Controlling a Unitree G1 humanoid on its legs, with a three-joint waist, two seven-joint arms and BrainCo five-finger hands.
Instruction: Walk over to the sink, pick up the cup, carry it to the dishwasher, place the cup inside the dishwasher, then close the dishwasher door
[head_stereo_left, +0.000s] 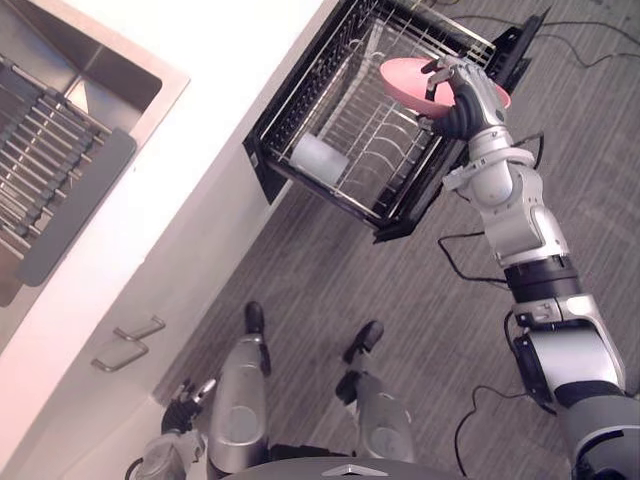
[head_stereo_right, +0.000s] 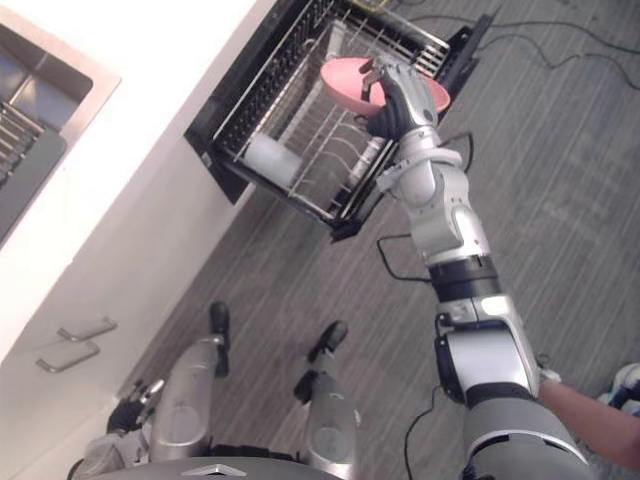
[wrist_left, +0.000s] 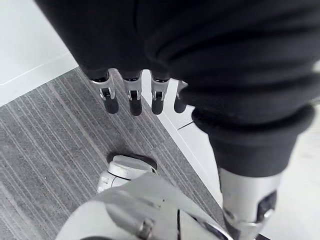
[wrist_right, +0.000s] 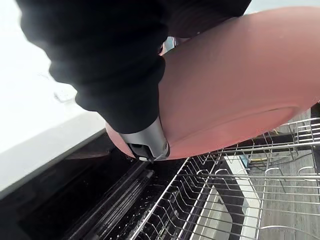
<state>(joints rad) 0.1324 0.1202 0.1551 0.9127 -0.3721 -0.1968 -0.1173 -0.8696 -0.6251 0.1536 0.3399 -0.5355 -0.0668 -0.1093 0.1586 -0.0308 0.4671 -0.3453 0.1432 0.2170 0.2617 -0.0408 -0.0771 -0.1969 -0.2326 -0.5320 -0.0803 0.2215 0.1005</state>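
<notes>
Bowl, pink and shallow, is gripped by the right hand at the far right of the scene. The fingers are curled over its rim, and in the right wrist view the thumb presses against its rounded underside. The bowl is tilted and sits over the far right part of the wire dishwasher rack. I cannot tell whether it touches the wires. The rack stands pulled out of the black dishwasher, which is set under the white countertop. A pale translucent cup lies on its side in the near left part of the rack, well apart from the bowl.

The left hand hangs low at the near left beside the cabinet front. Its fingers are straight and slightly spread, holding nothing.

At the far left a steel sink is sunk into the countertop, with a dark roll-up drying mat laid across it. Two metal cabinet handles show below the counter edge. A person's forearm reaches in at the near right, over the grey striped floor.
</notes>
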